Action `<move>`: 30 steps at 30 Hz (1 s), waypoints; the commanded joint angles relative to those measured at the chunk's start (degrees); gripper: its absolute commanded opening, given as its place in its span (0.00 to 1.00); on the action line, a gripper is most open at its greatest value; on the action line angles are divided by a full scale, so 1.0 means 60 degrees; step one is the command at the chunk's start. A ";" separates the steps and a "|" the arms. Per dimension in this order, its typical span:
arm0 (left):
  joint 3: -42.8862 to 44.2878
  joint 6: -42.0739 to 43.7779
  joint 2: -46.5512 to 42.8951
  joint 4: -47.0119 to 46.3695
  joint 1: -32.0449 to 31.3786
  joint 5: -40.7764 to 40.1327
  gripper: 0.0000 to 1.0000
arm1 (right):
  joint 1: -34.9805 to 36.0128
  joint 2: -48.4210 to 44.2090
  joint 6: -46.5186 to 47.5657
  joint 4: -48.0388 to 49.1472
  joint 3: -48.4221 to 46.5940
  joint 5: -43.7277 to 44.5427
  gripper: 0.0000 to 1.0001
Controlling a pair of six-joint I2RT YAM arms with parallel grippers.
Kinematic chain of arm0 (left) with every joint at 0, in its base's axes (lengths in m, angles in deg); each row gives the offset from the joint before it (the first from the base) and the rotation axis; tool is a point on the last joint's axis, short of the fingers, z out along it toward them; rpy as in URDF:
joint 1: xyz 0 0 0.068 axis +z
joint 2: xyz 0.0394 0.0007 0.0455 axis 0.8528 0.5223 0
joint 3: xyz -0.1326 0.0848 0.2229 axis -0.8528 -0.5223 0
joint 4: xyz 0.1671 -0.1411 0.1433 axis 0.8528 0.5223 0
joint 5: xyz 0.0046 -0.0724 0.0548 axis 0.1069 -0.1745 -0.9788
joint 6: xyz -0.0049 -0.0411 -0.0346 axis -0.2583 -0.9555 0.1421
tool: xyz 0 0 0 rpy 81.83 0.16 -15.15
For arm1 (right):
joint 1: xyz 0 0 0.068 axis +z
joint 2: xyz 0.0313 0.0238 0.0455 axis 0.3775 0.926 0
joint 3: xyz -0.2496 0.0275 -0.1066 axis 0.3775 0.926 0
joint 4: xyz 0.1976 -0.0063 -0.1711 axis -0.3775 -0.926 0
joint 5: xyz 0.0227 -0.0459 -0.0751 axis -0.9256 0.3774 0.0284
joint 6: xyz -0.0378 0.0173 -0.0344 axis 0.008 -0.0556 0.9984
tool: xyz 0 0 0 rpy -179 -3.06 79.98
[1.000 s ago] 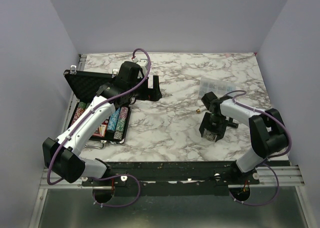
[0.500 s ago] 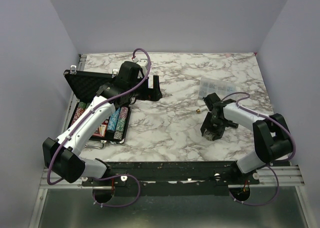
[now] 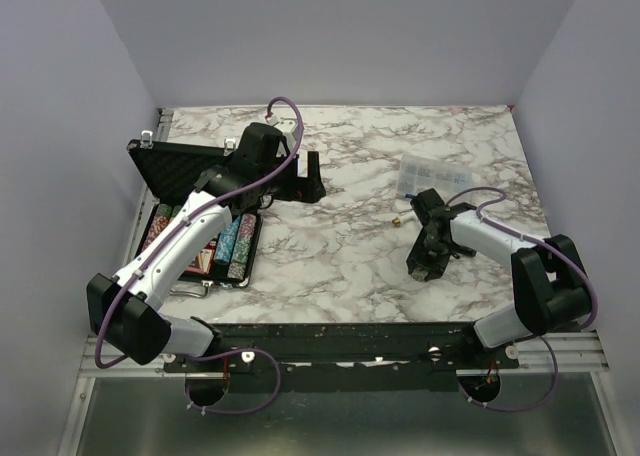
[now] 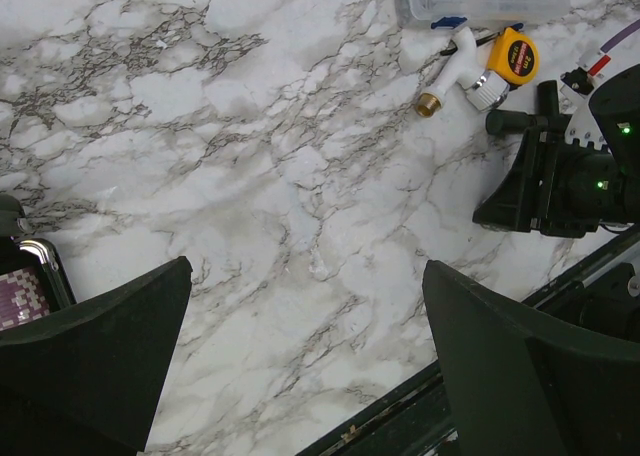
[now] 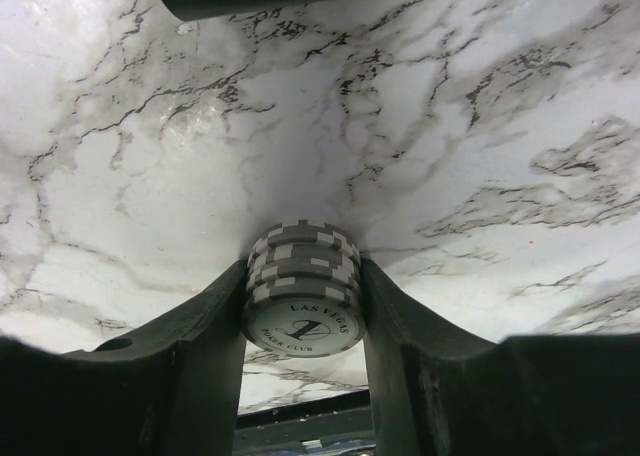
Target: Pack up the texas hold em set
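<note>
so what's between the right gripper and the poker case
Only bare table between right gripper, around a chip stack, and case, seen in the top view.

right tool [image 5: 303,276] grips a white chip stack [image 5: 303,321] from both sides, over marble table [image 5: 480,126].

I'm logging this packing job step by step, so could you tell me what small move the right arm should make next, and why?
Probably lift the right gripper straight up a little. Its fingers sit against both sides of the stack of grey-and-white poker chips, which rests on the marble table, far from the open black case on the left.
</note>
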 commanded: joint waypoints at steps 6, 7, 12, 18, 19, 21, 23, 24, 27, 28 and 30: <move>-0.0129 -0.0049 0.0019 -0.0197 -0.0058 0.0201 0.98 | -0.0072 0.0152 0.0009 0.0599 0.0197 0.0295 0.37; -0.0130 -0.0049 0.0031 -0.0197 -0.0051 0.0209 0.98 | -0.0079 0.0147 0.0044 0.0537 0.0141 0.0303 0.39; -0.0129 -0.0063 0.0048 -0.0213 -0.0072 0.0245 0.98 | -0.0153 0.0111 0.0160 0.0132 -0.0100 0.0613 0.61; -0.0129 -0.0078 0.0044 -0.0212 -0.0073 0.0275 0.98 | -0.0384 0.0154 0.0391 0.0040 -0.0083 0.0757 0.61; -0.0130 -0.0078 0.0048 -0.0212 -0.0072 0.0289 0.98 | -0.0399 0.0176 0.0404 0.0050 -0.0046 0.0784 0.59; -0.0129 -0.0078 0.0056 -0.0227 -0.0071 0.0300 0.98 | -0.0423 0.0202 0.0446 0.0161 0.0044 0.0754 0.57; -0.0144 -0.0092 0.0063 -0.0241 -0.0072 0.0333 0.98 | -0.0434 0.0277 0.0488 0.0248 0.0060 0.0617 0.54; -0.0144 -0.0092 0.0063 -0.0255 -0.0071 0.0349 0.98 | -0.0425 0.0328 0.0516 0.0302 0.0068 0.0487 0.54; -0.0144 -0.0100 0.0077 -0.0256 -0.0087 0.0362 0.98 | -0.0423 0.0383 0.0529 0.0394 0.0075 0.0205 0.55; -0.0144 -0.0102 0.0075 -0.0256 -0.0084 0.0373 0.98 | -0.0426 0.0367 0.0536 0.0366 0.0059 0.0177 0.56; -0.0144 -0.0107 0.0078 -0.0258 -0.0087 0.0384 0.98 | -0.0427 0.0342 0.0562 0.0344 0.0042 0.0105 0.59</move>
